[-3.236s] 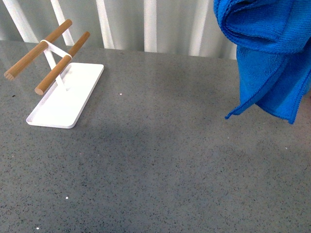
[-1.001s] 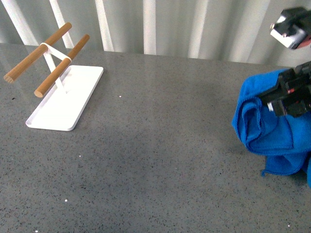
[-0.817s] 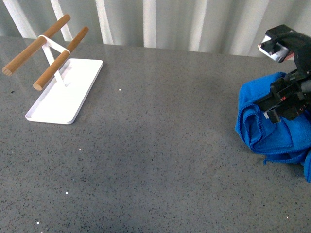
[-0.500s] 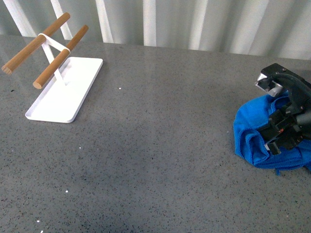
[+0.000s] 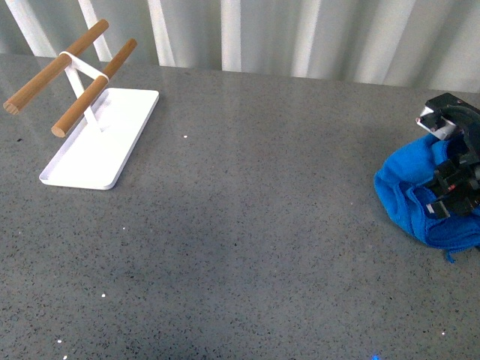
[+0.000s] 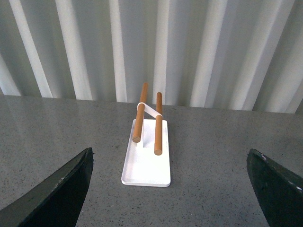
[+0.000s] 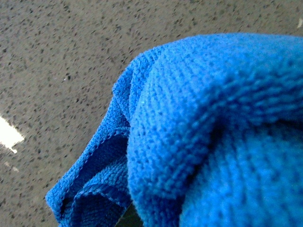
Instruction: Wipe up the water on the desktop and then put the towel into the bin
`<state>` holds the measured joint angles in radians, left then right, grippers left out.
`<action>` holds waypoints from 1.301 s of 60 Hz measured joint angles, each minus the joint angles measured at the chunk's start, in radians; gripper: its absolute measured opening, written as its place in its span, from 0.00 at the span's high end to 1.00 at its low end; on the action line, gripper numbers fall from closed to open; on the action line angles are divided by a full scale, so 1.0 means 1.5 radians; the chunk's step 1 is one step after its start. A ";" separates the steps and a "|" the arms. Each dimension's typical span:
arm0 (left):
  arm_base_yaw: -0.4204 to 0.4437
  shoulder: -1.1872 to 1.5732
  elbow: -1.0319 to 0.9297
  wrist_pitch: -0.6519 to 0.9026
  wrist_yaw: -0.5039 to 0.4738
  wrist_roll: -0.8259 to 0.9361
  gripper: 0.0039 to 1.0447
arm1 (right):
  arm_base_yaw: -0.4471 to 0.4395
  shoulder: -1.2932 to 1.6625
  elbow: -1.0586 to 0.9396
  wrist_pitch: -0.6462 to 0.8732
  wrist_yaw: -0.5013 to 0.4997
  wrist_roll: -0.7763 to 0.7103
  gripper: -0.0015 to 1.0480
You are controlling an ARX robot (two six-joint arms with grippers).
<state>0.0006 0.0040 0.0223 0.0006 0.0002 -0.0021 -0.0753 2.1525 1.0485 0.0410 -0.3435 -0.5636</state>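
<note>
The blue fluffy towel (image 5: 416, 196) lies bunched on the dark grey speckled desktop (image 5: 262, 210) at the far right. My right gripper (image 5: 454, 191) is shut on the towel and presses down into it; its fingers are hidden in the folds. In the right wrist view the towel (image 7: 199, 127) fills most of the picture, with desktop (image 7: 61, 56) beside it. My left gripper (image 6: 175, 189) is open and empty above the desktop (image 6: 213, 165); it is out of the front view. No water shows. No bin is in view.
A white tray (image 5: 101, 150) with two wooden bars (image 5: 90, 90) on a white stand sits at the far left of the desktop, also in the left wrist view (image 6: 147, 161). A pale ribbed wall (image 5: 262, 34) runs behind the desktop's far edge.
My right gripper has come down from high up with the hanging towel, set it bunched on the desktop, and slid it slightly right over the last half second. The tray has not moved.
</note>
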 joint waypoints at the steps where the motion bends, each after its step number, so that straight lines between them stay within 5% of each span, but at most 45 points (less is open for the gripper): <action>1: 0.000 0.000 0.000 0.000 0.000 0.000 0.06 | 0.002 0.005 0.010 -0.002 0.004 0.001 0.95; 19: 0.000 0.000 0.000 0.000 0.000 0.000 0.06 | 0.034 0.099 0.182 -0.031 0.059 0.031 0.95; 30: 0.000 0.000 0.000 0.000 0.000 0.000 0.06 | 0.078 0.153 0.305 -0.078 0.036 0.068 0.95; 48: 0.000 0.000 0.000 0.000 0.000 0.000 0.06 | 0.261 0.211 0.438 -0.130 -0.042 0.125 0.95; 58: 0.000 0.000 0.000 0.000 0.000 0.000 0.06 | 0.324 0.176 0.330 -0.064 -0.072 0.152 0.95; 78: 0.000 0.000 0.000 0.000 0.000 0.000 0.06 | 0.333 -0.050 -0.010 0.003 -0.103 0.118 0.95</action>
<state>0.0006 0.0040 0.0223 0.0006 0.0002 -0.0021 0.4248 2.0769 1.0328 0.0452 -0.4980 -0.3862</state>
